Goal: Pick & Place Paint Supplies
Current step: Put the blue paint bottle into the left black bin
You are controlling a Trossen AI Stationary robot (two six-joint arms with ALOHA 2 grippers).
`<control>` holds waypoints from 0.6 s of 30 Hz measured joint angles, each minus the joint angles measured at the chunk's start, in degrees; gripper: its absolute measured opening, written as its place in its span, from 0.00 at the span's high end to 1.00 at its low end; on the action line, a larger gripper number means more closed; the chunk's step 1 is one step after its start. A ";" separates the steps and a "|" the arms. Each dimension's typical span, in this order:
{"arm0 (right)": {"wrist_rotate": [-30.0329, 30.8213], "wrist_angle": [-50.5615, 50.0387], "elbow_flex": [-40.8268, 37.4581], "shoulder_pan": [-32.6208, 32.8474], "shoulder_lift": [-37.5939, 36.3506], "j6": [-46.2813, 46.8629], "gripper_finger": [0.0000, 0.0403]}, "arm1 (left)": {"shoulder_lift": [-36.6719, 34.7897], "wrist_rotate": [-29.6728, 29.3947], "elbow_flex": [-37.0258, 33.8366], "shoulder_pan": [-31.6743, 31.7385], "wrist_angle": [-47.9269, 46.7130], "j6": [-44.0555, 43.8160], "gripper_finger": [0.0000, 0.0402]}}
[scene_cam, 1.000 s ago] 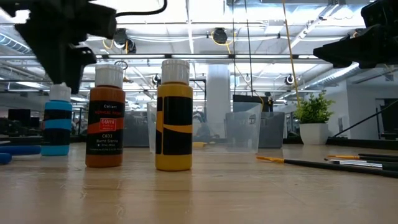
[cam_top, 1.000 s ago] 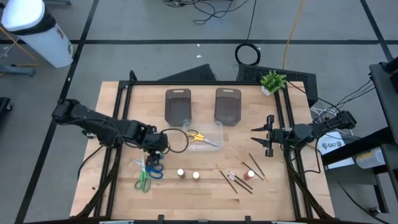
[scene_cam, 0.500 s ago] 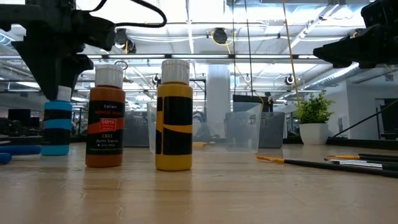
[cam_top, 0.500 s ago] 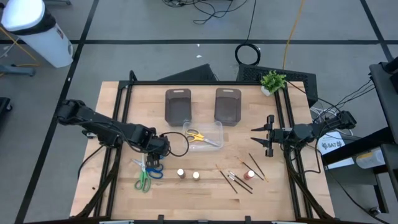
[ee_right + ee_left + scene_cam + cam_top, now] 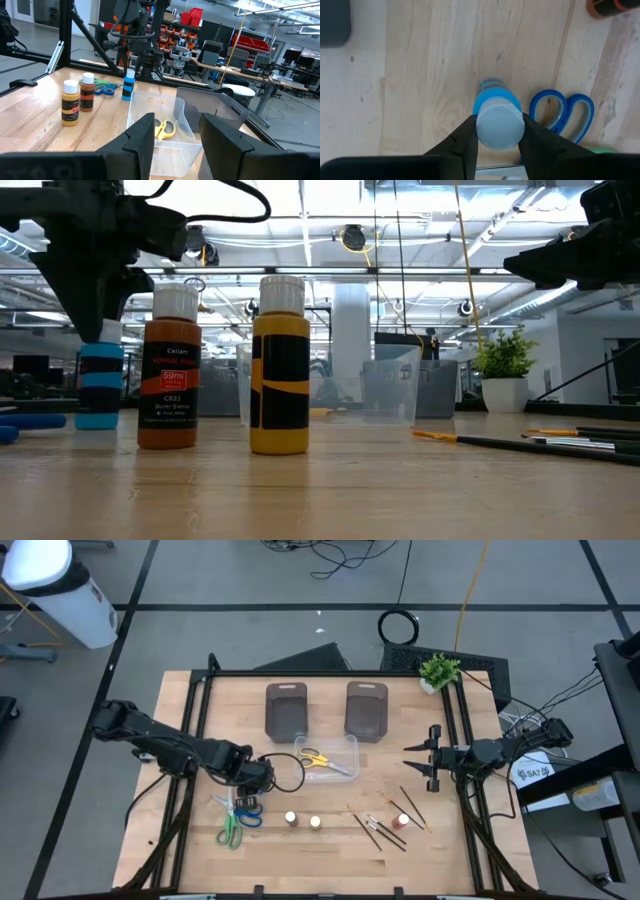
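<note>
A blue paint bottle (image 5: 100, 385) with a pale cap stands upright on the wooden table, left of centre. My left gripper (image 5: 499, 134) is over it from above and shut on its cap; in the high view the gripper (image 5: 252, 780) hides the bottle. Beside it lie blue scissors (image 5: 562, 112) and green scissors (image 5: 230, 830). A brown bottle (image 5: 168, 370) and a yellow bottle (image 5: 280, 365) stand near the front edge. My right gripper (image 5: 420, 762) waits open at the table's right side, holding nothing. My left gripper pinches the blue bottle's pale cap (image 5: 482, 125) between its two fingers (image 5: 465, 142), one on each side. The fingers point down from above. The bottle stands upright with its base on the table.
A clear plastic box (image 5: 345, 745) at the table's middle holds yellow scissors (image 5: 315, 757). Two dark grey trays (image 5: 287, 708) (image 5: 367, 708) sit behind it. Thin brushes (image 5: 380, 830) and a red bottle (image 5: 402, 822) with a pale cap lie front right. A potted plant (image 5: 438, 670) stands far right.
My left gripper has come down a little over the blue bottle and its fingers have closed in on the cap, taking hold of it. The bottle stays on the table.
</note>
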 joint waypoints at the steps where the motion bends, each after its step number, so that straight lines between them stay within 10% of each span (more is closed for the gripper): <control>1: 0.00 0.00 0.02 0.00 0.00 0.00 0.65 | 0.00 -0.43 0.00 0.00 -0.02 0.02 0.70; 18: 0.00 -0.02 0.01 -0.01 0.00 0.00 0.65 | -0.26 -5.27 23.99 11.40 -17.52 3.36 0.70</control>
